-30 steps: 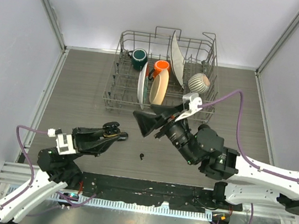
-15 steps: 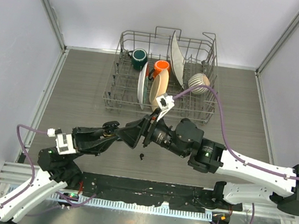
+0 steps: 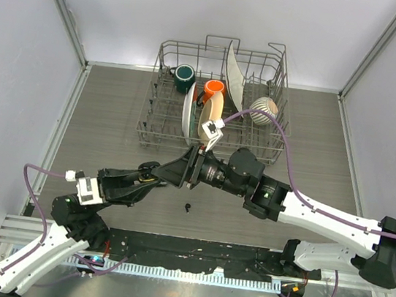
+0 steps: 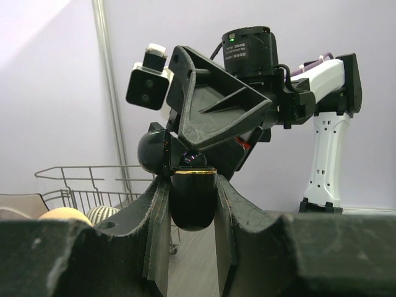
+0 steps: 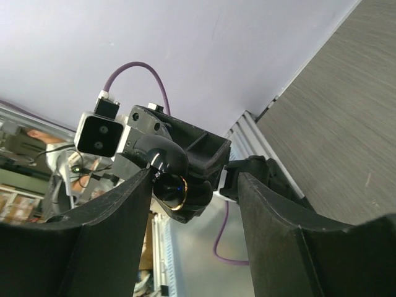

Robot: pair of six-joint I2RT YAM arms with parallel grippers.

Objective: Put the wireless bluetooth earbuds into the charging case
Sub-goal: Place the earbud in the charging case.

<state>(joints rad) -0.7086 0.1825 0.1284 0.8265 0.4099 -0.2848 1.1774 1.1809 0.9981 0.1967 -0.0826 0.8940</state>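
My left gripper [image 3: 151,174] is shut on the charging case [image 4: 192,201], a glossy black oval cup with a gold rim, held up off the table. Its round lid [image 4: 154,151] stands flipped open at the upper left. In the left wrist view the left gripper [image 4: 192,216] has one finger on each side of the case body. My right gripper [image 3: 167,175] has come right up against the case [image 5: 170,189], jaws open; the case shows close to its left finger [image 5: 117,210]. One tiny black earbud [image 3: 187,208] lies on the table below both grippers.
A wire dish rack [image 3: 146,112] at the back holds a green mug [image 3: 185,77], an orange mug [image 3: 214,89], plates and a striped bowl [image 3: 264,110]. The right arm stretches across the table's middle, its purple cable [image 3: 280,142] looping over the rack's front.
The right arm has swung left from in front of the rack until its jaws meet the held case, and the jaws have narrowed a little. The left arm and the earbud stayed put.
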